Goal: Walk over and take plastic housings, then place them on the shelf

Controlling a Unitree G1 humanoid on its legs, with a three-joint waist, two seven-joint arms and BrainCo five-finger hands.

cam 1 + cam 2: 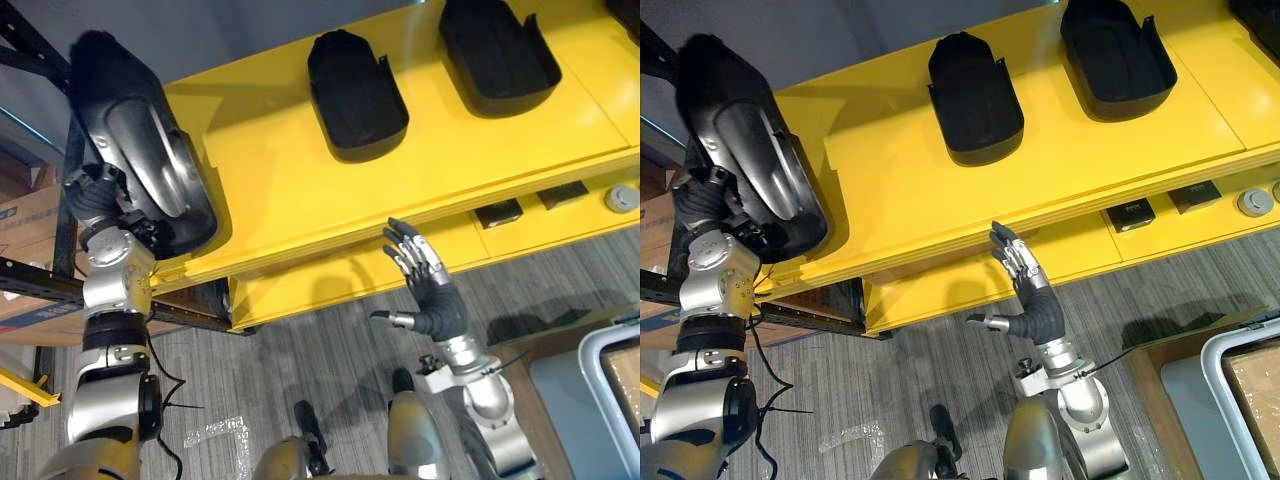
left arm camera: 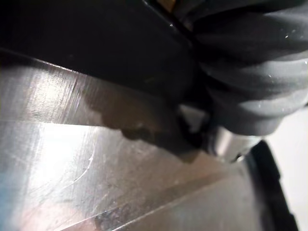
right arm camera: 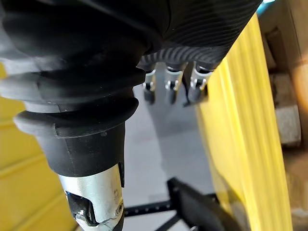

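A black plastic housing (image 1: 140,150) stands tilted over the left end of the yellow shelf (image 1: 280,190), its lower end by the shelf's front edge. My left hand (image 1: 95,195) grips it from the left side, fingers curled on its rim; its glossy surface (image 2: 96,159) shows close up in the left wrist view. Two more black housings (image 1: 355,95) (image 1: 497,50) lie open side up farther right on the shelf. My right hand (image 1: 432,290) hangs open in front of the shelf's front edge, below the top board, fingers (image 3: 168,89) straight and holding nothing.
On the lower yellow board sit two small black boxes (image 1: 498,212) (image 1: 563,194) and a round grey part (image 1: 621,198). A black rack frame (image 1: 40,60) and cardboard boxes (image 1: 30,210) stand at the left. A grey bin (image 1: 610,380) is at the lower right.
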